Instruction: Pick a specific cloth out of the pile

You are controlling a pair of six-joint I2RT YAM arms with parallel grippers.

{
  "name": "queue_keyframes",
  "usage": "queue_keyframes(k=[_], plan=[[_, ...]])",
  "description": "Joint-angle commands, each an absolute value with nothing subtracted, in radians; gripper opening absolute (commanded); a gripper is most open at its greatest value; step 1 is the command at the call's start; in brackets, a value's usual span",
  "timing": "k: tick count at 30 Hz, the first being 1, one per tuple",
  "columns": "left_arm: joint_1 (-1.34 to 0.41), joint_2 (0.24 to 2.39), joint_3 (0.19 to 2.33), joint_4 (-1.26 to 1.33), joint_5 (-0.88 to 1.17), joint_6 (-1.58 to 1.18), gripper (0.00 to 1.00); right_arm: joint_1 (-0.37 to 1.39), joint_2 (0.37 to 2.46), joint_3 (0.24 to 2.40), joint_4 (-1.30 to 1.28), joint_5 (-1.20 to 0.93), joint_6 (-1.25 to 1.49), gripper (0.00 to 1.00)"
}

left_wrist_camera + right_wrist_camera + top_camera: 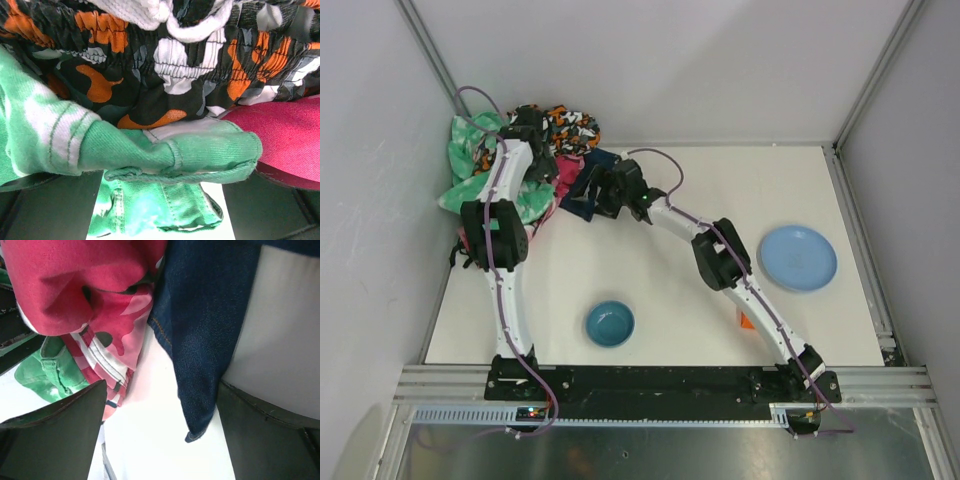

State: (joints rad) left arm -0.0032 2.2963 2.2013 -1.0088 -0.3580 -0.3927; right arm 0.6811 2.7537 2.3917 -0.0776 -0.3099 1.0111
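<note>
The pile point(515, 160) lies in the table's far left corner: green-and-white tie-dye point(150, 150), orange-black-white camouflage point(150, 75) and pink pieces point(75, 285). The navy-blue cloth point(598, 163) sticks out at the pile's right edge. In the right wrist view its denim corner point(205, 330) hangs down between the jaws, close to the right finger point(270, 440). My right gripper point(162, 440) is open just above the table beside the pink cloth. My left gripper point(161, 210) is open on top of the pile point(527, 125), with a fold of green tie-dye lying between its jaws.
A light blue plate point(798, 257) sits at the right of the table. A teal bowl point(610, 323) stands near the front middle. A small orange object point(745, 321) lies under the right arm. Grey walls close in the left, back and right sides.
</note>
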Motion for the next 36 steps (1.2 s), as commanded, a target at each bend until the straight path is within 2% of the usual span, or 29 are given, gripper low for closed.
queue_keyframes(k=[1,3,5,10,12,14,15,16,17,21,28,31,36], plan=[[0.056,2.263,2.259,-0.962,-0.461,-0.384,0.95,0.704,2.831,2.435,-0.077,-0.310,1.100,0.92],[0.057,2.258,2.260,-0.963,-0.464,-0.381,0.95,0.704,2.847,2.439,-0.065,-0.292,1.122,0.88],[0.059,2.251,2.258,-0.962,-0.462,-0.381,0.95,0.705,2.858,2.449,-0.059,-0.275,1.143,0.78],[0.059,2.229,2.251,-0.961,-0.435,-0.390,0.96,0.714,2.872,2.504,-0.072,-0.212,1.153,0.61],[0.060,2.224,2.248,-0.962,-0.437,-0.391,0.95,0.716,2.874,2.510,-0.062,-0.191,1.174,0.50],[0.060,2.219,2.244,-0.961,-0.439,-0.393,0.96,0.720,2.874,2.514,-0.032,-0.182,1.197,0.33],[0.059,2.218,2.243,-0.960,-0.436,-0.391,0.95,0.723,2.871,2.525,-0.039,-0.167,1.189,0.17],[0.059,2.216,2.240,-0.960,-0.438,-0.390,0.95,0.725,2.866,2.531,-0.048,-0.152,1.175,0.08],[0.060,2.214,2.238,-0.959,-0.440,-0.391,0.96,0.725,2.843,2.523,-0.040,-0.141,1.134,0.04],[0.060,2.206,2.225,-0.959,-0.444,-0.401,0.97,0.725,2.634,2.324,0.047,-0.117,0.868,0.00],[0.058,2.188,2.184,-0.960,-0.450,-0.438,0.97,0.691,2.026,1.769,0.180,0.183,0.413,0.00],[0.058,2.180,2.169,-0.959,-0.478,-0.446,0.97,0.664,1.844,1.693,0.151,0.314,0.237,0.00],[0.057,2.180,2.157,-0.960,-0.503,-0.448,0.97,0.569,1.626,1.717,0.039,0.413,0.075,0.00]])
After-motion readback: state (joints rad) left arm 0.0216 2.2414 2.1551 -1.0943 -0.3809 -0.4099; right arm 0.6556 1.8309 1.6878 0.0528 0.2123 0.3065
